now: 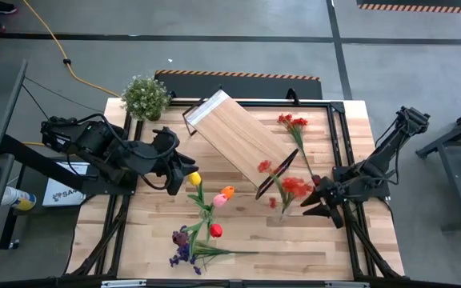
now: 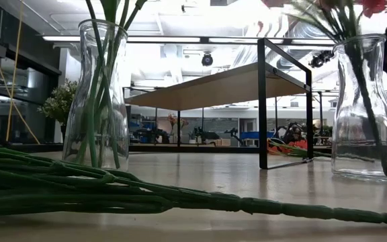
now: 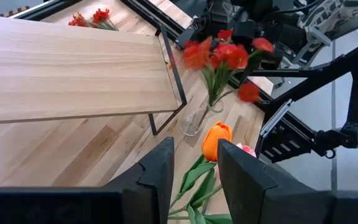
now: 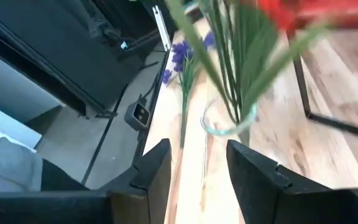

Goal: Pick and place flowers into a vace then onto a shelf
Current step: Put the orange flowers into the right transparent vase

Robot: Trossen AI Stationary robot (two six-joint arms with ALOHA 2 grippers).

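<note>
Right end effector open beside red-spray vase.

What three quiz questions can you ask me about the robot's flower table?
1. True or false: a vase is standing on top of the shelf.
2. Pick one: what colour is the spray lying flat on the table near the tulips? A purple, B white, C yellow.
3. Fill the gap: the flowers in the glass vase beside the shelf's end are ____.

Key: 1 false, its top is bare. 2 A. 3 red.
</note>
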